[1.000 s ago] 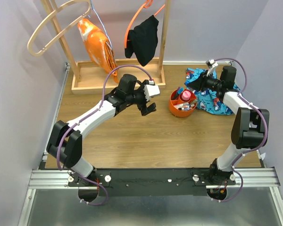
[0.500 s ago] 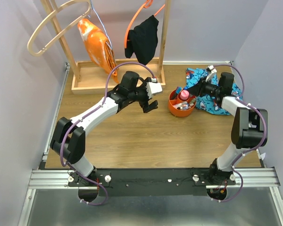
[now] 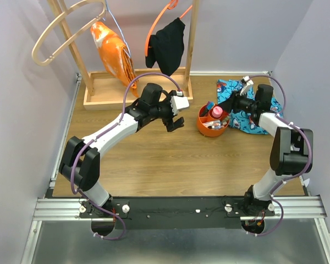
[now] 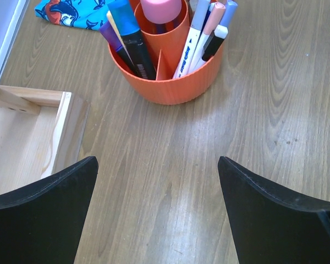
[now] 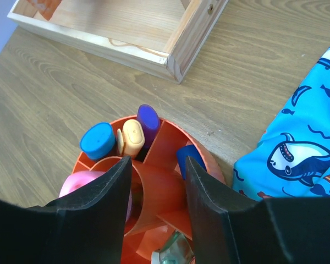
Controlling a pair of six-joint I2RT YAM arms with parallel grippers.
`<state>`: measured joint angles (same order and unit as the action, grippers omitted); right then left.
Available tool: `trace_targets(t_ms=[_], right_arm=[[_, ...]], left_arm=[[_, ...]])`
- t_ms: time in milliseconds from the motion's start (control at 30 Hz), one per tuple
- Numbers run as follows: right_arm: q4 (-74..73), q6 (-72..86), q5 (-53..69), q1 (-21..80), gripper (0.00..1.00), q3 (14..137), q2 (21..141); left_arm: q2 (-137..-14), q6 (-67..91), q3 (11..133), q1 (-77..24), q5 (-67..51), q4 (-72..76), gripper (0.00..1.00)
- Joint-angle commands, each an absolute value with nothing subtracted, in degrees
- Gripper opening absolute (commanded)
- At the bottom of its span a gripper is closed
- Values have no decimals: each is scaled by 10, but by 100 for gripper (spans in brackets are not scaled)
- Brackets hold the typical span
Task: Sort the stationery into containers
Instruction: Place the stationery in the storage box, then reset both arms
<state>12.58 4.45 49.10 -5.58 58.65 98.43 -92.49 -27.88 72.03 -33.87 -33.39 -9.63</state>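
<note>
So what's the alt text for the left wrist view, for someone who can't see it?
A round orange tub with dividers stands on a wooden table, holding pens and markers and a pink-capped tube in its middle cup. The left gripper, open and empty, shows black fingers at the bottom corners.

The left arm [image 3: 114,132] and right arm [image 3: 276,118] are white tubular links between bulky black joint housings [image 3: 290,146]. A purple cable [image 3: 128,92] loops along each. A white block [image 3: 179,102] caps the left wrist at 1 o'clock. The left gripper [image 4: 157,160] and right gripper [image 5: 157,165] have matte black, wedge-shaped fingers [image 4: 38,220].
</note>
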Motion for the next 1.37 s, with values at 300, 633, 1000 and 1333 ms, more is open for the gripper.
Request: trace_targets(t_ms=[300,633,1000,1333], right_arm=[[-42,-19,351,-59,63,671,887],[-138,62,104,-59,100,564,705],[-201,111,-69,-59,100,487,612],[-203,96,-19,-59,100,464,573]], left_arm=[[-905,-278,752,-342,-290,-89,99],[-824,-167,684,-333,-9,-35,99],[-765,79,584,-267,176,-76,99],[-751,73,532,-258,196,-54,99]])
